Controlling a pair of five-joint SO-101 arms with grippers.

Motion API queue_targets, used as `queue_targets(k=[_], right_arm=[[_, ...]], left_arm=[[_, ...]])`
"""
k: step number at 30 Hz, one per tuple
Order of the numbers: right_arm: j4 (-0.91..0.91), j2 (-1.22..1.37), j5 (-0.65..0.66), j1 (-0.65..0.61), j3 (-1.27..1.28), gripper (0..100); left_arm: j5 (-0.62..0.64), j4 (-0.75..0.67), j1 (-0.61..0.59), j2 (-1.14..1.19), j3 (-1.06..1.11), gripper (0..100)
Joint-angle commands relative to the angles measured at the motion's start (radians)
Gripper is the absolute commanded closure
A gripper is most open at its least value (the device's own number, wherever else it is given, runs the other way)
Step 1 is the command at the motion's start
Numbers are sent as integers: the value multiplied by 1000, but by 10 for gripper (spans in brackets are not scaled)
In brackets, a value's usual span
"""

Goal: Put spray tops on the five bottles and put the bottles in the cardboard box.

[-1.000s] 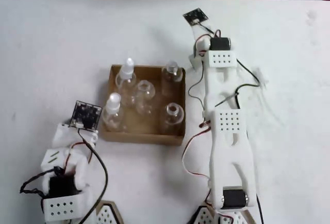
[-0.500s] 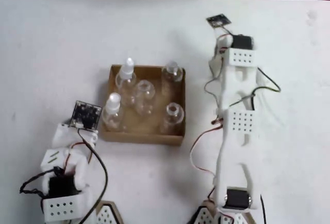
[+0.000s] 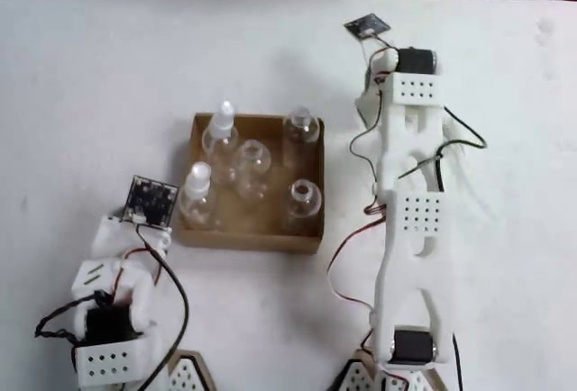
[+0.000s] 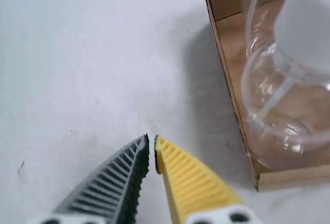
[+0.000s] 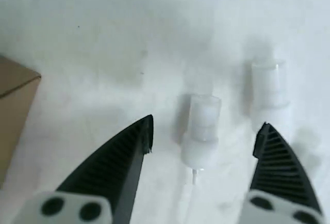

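Left gripper [image 4: 151, 144]: yellow-grey, pressed together, 8 o'clock of brown cardboard box [image 3: 252, 240].
Box: 5 clear plastic bottles [image 3: 252, 161]; 2 topped.
Right gripper [image 5: 206, 130]: black, spread astride white plastic spray top [image 5: 202, 121], 2 o'clock of box.
Step (judged): centre on collar, close gently.

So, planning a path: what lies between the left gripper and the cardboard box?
Bare table; the left wrist view shows nothing between the left gripper and the cardboard box.

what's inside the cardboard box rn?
In the cardboard box: two bottles with spray tops and three open-necked bottles, all upright. The floor beneath them is bare cardboard.
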Motion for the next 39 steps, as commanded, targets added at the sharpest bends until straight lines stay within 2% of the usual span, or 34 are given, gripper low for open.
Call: queue_targets(k=[1,5,8,16,21,24,30,33,39], right_arm=[[-33,4,11,4,-3,713],[-30,30,18,28,-2,765],[-16,48,86,35,-2,809],[-18,93,110,41,-11,827],[-2,71,186,44,-26,993],[25,22,186,56,-66,958],[31,-208,186,88,-94,983],[31,-369,107,90,-78,983],[30,-727,-203,41,-2,983]], left_arm=[[-12,5,13,-8,-2,979],[-12,5,13,-8,-2,979],[-12,5,13,-8,-2,979],[-12,5,13,-8,-2,979],[-12,5,13,-8,-2,979],[-12,5,13,-8,-2,979],[-12,5,13,-8,-2,979],[-9,5,13,-8,-2,979],[-8,5,13,-8,-2,979]])
